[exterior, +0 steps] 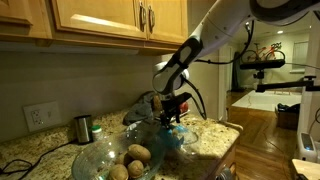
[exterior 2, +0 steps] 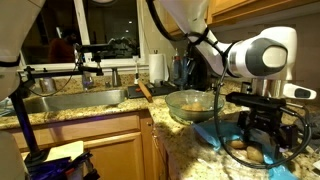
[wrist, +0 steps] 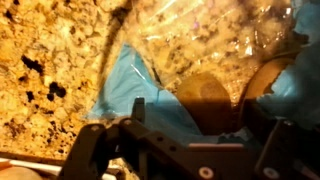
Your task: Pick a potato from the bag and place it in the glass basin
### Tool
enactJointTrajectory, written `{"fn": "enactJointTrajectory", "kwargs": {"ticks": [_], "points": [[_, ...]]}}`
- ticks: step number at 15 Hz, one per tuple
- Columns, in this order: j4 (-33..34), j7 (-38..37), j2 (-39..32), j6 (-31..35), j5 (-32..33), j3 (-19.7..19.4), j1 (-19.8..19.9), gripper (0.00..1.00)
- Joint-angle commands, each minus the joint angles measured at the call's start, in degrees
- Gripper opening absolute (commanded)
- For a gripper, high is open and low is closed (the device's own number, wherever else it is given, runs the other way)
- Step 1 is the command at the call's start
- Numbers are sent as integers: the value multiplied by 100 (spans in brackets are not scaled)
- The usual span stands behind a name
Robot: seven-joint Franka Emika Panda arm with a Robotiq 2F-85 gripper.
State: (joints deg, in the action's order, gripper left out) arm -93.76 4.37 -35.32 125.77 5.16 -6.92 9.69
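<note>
Granite countertop (exterior: 30,158) bearing wide glass basin (exterior: 90,158), potatoes (exterior: 138,154) inside; crinkled light-blue bag (exterior 2: 222,138) just beside basin; gripper (exterior: 172,112) poised over bag, fingers spread apart, empty; potato (wrist: 205,90) beneath, inside bag.

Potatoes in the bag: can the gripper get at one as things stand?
Probably yes. The gripper hangs right above the bag, fingers apart, with a potato showing between them; though the bag's plastic lies partly across it.

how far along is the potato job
Done: potatoes already lie in the basin. In hand: the gripper is over the bag, fingers apart, a potato just ahead, ungripped. Left: grasp it and carry it to the basin.
</note>
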Motion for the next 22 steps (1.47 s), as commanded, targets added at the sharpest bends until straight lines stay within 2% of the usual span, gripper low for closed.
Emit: {"fn": "enactJointTrajectory", "kwargs": {"ticks": [1,14,22], "points": [[14,-164,24,-234,52,-35,-89,100],[-45,-75,-85,340,82,-71,-8,100],[-14,-62,-178,473,56,-91,25,100]]}}
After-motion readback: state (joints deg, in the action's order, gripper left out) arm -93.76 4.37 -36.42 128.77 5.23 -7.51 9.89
